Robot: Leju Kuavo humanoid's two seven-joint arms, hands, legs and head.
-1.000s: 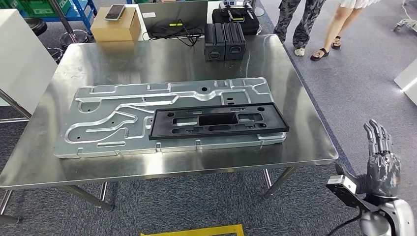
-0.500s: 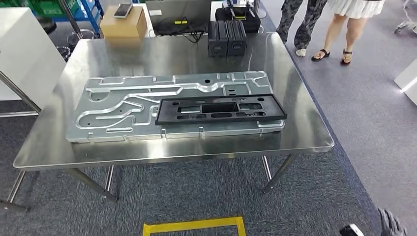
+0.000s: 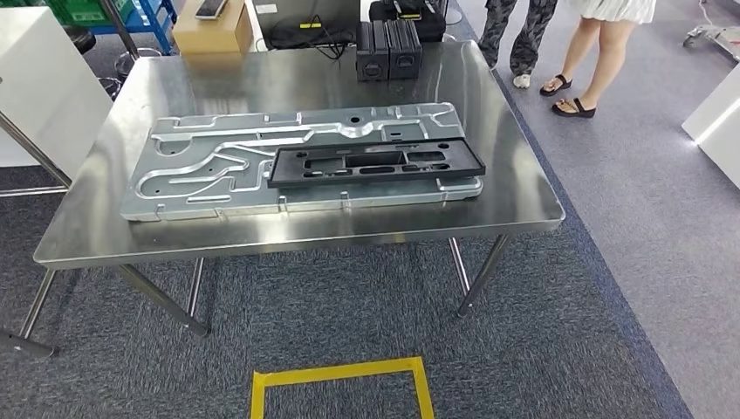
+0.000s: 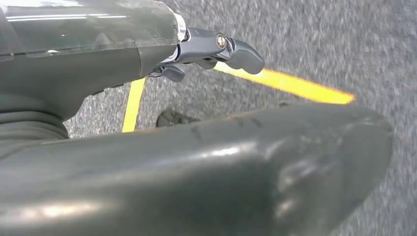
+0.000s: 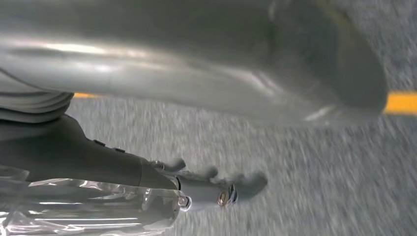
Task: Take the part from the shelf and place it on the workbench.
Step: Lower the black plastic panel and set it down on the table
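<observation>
While both hands hang low over the carpet, the left hand (image 4: 216,49) and right hand (image 5: 216,184) hold nothing, fingers loosely extended. Ahead, on the workbench (image 3: 524,205), the black part (image 3: 375,162) lies flat across the silver plate (image 3: 174,179), long axis crosswise, a slotted frame, slightly nearer the right hand.

A steel table (image 3: 515,188) stands on grey carpet (image 3: 349,314). A wide silver metal plate (image 3: 188,175) lies flat on it — filling most of the middle. A long black plastic frame (image 3: 375,162) rests on that plate toward 4 o'clock. Two black boxes (image 3: 388,50) stand side by side at the 12 o'clock edge — touching each other. Yellow tape (image 3: 340,375) marks the carpet at 6 o'clock.
</observation>
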